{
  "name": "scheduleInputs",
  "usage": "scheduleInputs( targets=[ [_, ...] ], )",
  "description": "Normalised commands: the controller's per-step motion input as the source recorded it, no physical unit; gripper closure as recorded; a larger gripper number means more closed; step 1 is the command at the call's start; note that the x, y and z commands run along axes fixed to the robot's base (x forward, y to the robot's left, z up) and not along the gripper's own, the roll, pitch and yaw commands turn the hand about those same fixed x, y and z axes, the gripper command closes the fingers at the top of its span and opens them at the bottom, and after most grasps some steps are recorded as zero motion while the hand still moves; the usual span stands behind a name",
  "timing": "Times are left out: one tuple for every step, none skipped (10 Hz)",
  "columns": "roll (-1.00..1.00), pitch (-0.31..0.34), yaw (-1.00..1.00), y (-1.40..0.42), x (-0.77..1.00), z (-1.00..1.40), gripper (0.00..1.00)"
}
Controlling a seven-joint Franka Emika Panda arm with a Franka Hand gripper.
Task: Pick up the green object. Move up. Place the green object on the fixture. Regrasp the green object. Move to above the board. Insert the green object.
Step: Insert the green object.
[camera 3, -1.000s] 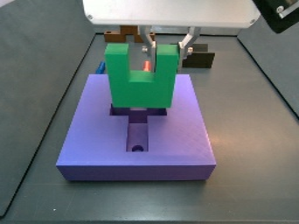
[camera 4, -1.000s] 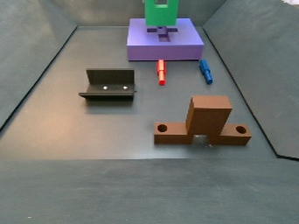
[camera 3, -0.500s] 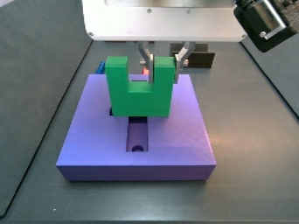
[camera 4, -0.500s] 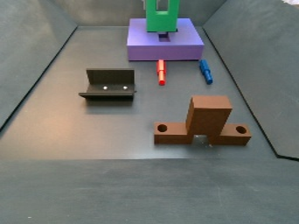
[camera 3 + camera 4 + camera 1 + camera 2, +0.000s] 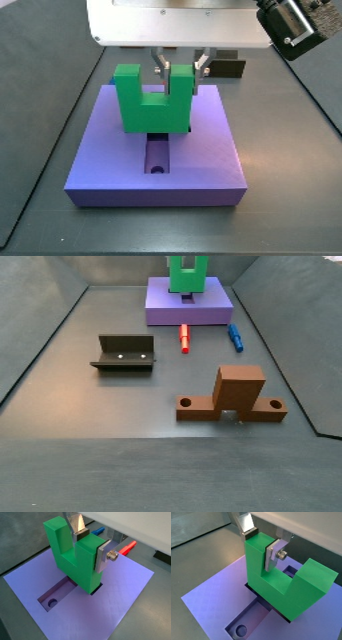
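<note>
Green object (image 5: pixel 150 101) upright at the top of the board (image 5: pixel 107 165) recess, one prong clamped between gripper (image 5: pixel 178 71) jaws.

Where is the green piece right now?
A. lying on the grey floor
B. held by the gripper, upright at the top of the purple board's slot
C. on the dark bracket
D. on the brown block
B: the gripper clamps one prong of the green object, whose base is at the top of the recess of the board.

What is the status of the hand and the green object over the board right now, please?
Hand above the board, shut on one prong of the green object. Green object upright, base entering the board's recess. Nothing in the way.
</note>
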Motion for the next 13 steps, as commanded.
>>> scheduleInputs(
  targets=[
    [0.07,0.000,0.06,0.00,0.17,-0.06,1.00],
    [0.09,0.000,0.00,0.00,0.00,-0.10,1.00],
    [0.10,0.000,0.00,0.00,0.05,-0.06,1.00],
    [0.14,0.000,0.01,0.00,0.04,-0.11,1.00],
    [0.15,-0.031,0.03,0.00,-0.01,-0.24,1.00],
    [0.14,-0.097,0.05,0.00,-0.09,-0.46,1.00],
    [0.10,-0.084,0.04,-0.02,-0.01,-0.56,1.00],
    [0.07,-0.071,0.00,-0.09,0.00,-0.65,1.00],
    [0.05,-0.070,0.00,-0.11,0.00,-0.74,1.00],
    [0.05,-0.063,0.00,-0.09,0.00,-0.96,1.00],
    [0.01,-0.023,0.00,-0.03,0.00,-1.00,1.00],
    [0.00,-0.016,0.00,-0.03,-0.01,-1.00,1.00],
    [0.05,0.004,0.00,0.00,0.00,-0.88,1.00]
  ],
)
